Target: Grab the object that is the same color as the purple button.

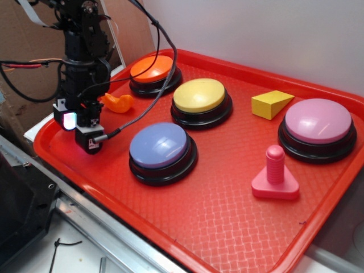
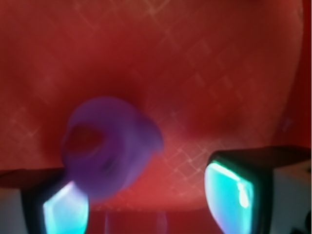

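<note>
Claw [image 1: 79, 128] hangs low over the left end of the red tray [image 1: 227, 227], jaws spread apart and gripping nothing. From the wrist view a blurry purple duck [image 2: 109, 146] lies on the tray floor between the glowing fingers [image 2: 226, 195], nearer the left one, maybe touching it. Off to the side sits the purple button [image 1: 162, 149], with an orange toy [image 1: 118, 103] just behind the arm.

Glossy smooth plastic purple button [image 1: 158, 144], matt rubbery purple duck [image 2: 109, 146], diamond-embossed red plastic tray [image 1: 216, 193].
</note>
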